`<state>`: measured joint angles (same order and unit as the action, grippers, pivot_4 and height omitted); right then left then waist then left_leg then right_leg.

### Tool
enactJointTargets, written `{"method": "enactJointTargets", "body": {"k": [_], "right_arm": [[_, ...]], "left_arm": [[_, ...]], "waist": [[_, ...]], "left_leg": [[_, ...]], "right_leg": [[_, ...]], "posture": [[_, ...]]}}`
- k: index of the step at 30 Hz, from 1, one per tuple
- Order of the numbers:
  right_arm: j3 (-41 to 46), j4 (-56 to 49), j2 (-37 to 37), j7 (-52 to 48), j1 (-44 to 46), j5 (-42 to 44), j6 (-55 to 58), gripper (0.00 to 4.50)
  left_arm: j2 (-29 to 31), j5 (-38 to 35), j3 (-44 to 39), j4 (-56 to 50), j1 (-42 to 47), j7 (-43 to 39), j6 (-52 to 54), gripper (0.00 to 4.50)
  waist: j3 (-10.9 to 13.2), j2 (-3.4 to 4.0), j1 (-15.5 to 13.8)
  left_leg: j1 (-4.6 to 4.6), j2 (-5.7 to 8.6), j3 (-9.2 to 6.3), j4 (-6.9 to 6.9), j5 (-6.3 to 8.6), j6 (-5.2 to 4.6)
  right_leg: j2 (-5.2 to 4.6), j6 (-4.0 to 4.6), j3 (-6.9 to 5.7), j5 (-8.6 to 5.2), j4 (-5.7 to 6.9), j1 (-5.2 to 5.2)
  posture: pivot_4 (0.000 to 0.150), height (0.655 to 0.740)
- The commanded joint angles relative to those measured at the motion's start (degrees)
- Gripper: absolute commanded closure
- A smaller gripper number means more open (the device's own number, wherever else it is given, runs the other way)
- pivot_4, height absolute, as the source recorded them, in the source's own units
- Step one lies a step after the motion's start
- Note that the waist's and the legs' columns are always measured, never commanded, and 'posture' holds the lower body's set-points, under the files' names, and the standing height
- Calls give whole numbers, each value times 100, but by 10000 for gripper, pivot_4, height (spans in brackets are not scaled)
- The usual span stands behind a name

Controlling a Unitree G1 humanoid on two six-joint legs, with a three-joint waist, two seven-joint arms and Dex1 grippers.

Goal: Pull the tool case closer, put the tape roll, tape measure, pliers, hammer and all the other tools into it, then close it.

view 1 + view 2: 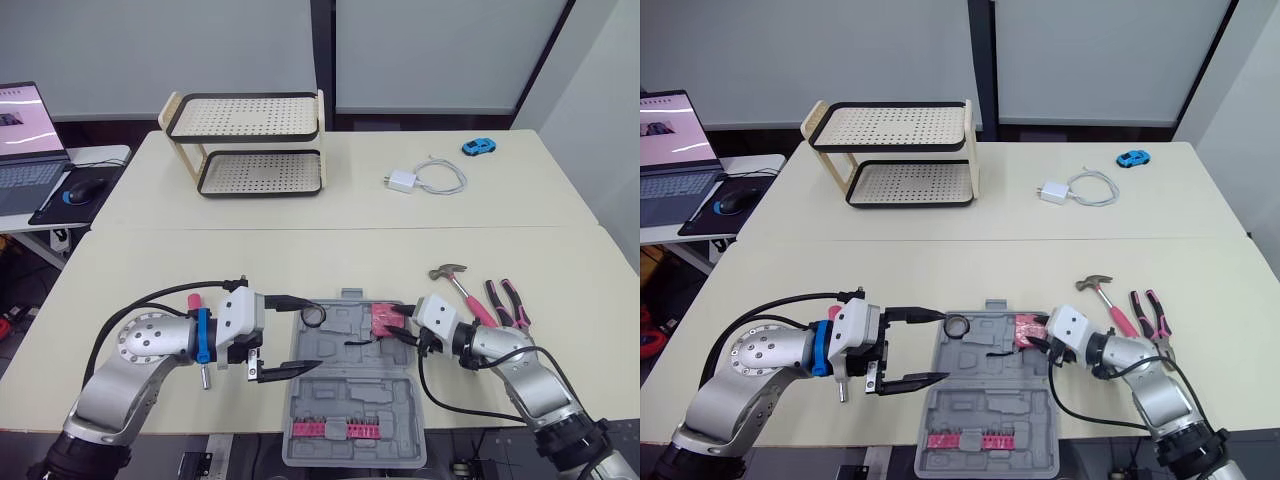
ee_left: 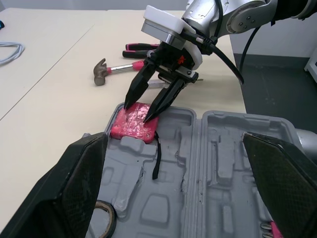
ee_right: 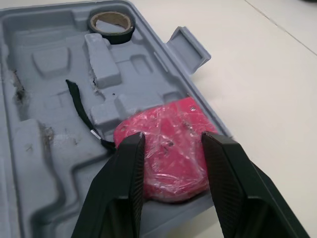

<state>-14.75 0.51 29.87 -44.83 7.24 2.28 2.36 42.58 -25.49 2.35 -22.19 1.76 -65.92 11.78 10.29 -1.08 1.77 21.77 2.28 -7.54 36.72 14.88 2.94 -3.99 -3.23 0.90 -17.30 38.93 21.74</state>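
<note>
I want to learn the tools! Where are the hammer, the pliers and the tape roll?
hammer (image 1: pixel 470 300): left eye view, on its pink handle.
pliers (image 1: pixel 496 301): left eye view, on one pink handle.
tape roll (image 3: pixel 112 34): right wrist view, on its black outer wall.

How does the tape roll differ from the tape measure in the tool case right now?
The tape roll is a thin black ring; the tape measure is a solid pink block with a black strap. The tape roll lies alone in the corner nearer the left gripper; the tape measure sits at the opposite side, under the partly closed fingers of the right gripper. Both lie in the open tool case.
</note>
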Motion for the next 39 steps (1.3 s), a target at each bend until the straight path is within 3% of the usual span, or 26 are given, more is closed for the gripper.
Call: {"method": "enactJointTargets", "body": {"k": [1, 15, 20, 23, 28, 29, 34, 39], "right_arm": [[-33, 221, -74, -79, -32, 16, 41, 25777], [70, 616, -233, -267, 55, 215, -382, 25777], [412, -436, 17, -551, 99, 754, 115, 25777], [849, -1240, 523, -885, 54, 1299, 711, 19579], [1739, -1677, 1586, -1621, -224, 2134, 1389, 1917], [1870, -1689, 1726, -1708, -275, 2256, 1501, 324], [3020, -1470, 2601, -2019, -407, 2767, 2181, 324], [3840, -397, 2964, -2153, -751, 2499, 1893, 324]], "left_arm": [[72, -19, -90, -99, -30, -54, -126, 0], [118, -116, -227, -103, 9, -15, -65, 0], [208, -466, -686, 7, -81, 48, 219, 0], [491, -836, -1315, 296, -127, 26, 695, 0], [1118, -874, -2107, 1076, -357, -189, 1059, 0], [1179, -846, -2191, 1187, -405, -216, 1057, 0], [1341, -861, -3017, 1763, -869, -73, 1329, 0], [1501, -610, -3521, 2742, -1109, -112, 1192, 0]], "waist": [[-1, -1, 0], [-6, 0, 4], [-1, 5, 4], [0, 6, 7], [1, 5, 0], [1, 5, 0], [9, 14, 9], [7, 7, -11]], "left_leg": [[0, 0, 0, 0, 0, 0], [-19, 0, 0, 0, 0, 0], [-14, -3, -5, 0, 0, 0], [-8, -4, -4, 0, 0, 0], [-2, -2, -4, 0, 1, -2], [-2, -2, 0, -1, 1, -2], [0, -8, 5, 0, 2, -3], [0, -6, 20, -2, 2, -4]], "right_leg": [[0, 0, -1, 0, 0, 0], [3, 0, -1, 0, 1, -18], [3, 0, 0, 0, 1, -13], [2, 0, 3, 0, 3, -5], [1, 0, -4, -1, -3, -5], [0, 0, -5, -1, -6, -6], [-4, 0, -1, -1, -4, -3], [-3, 3, -10, -3, -5, -4]], "posture": [[1500, 7400], [1500, 7400], [1500, 7400], [1500, 7400], [1500, 7400], [1500, 7400], [1500, 7400], [1500, 7400]]}}
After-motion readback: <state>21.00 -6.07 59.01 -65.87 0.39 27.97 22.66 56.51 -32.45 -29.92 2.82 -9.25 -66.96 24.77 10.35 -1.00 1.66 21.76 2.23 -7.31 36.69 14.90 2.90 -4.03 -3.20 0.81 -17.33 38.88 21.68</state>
